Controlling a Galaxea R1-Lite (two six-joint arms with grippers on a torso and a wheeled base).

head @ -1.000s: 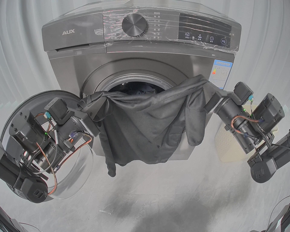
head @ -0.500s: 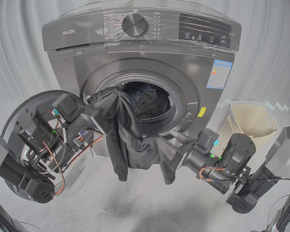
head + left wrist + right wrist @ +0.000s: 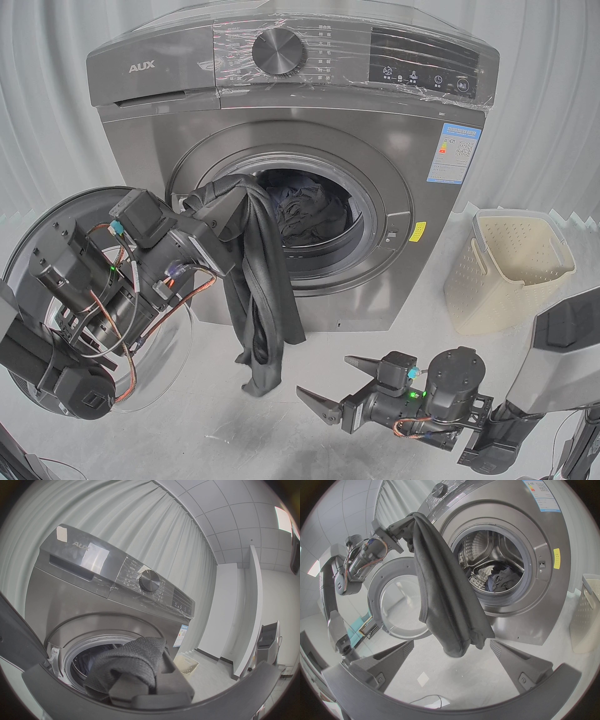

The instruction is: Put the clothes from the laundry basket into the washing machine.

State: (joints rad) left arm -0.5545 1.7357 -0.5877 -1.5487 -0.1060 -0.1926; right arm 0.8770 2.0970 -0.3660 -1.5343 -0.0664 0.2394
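Pinched the dark garment [image 3: 262, 281] by its top edge in the left gripper [image 3: 215, 203], fingers closed hard on the bunched cloth, high at the left rim of the drum opening [image 3: 365, 215] of the washing machine [image 3: 281, 125]. Left most of the cloth hanging straight down outside the machine, across the lower left of the opening, hem dangling close above the floor [image 3: 250, 431]. Held the right gripper [image 3: 322, 375] low and near, just right of that hem, fingers spread wide with nothing between them. Noted other clothes [image 3: 306, 209] lying far inside the drum, the door [image 3: 69, 203] swung open to the left, and the laundry basket [image 3: 509, 269] standing right of the machine.

Judged the step in hand to be feeding this garment through the opening. Called for the right gripper to come in under the hanging bulk, gather it near the hem and lift it over the lower rim before any release on the left. Called next for a push far into the drum, onto the pile, not merely over the lip. Risked otherwise a sleeve or hem trailing across the seal and sliding back to the floor. Looked limp, so probably better taken in a deep bunch than by a thin edge.
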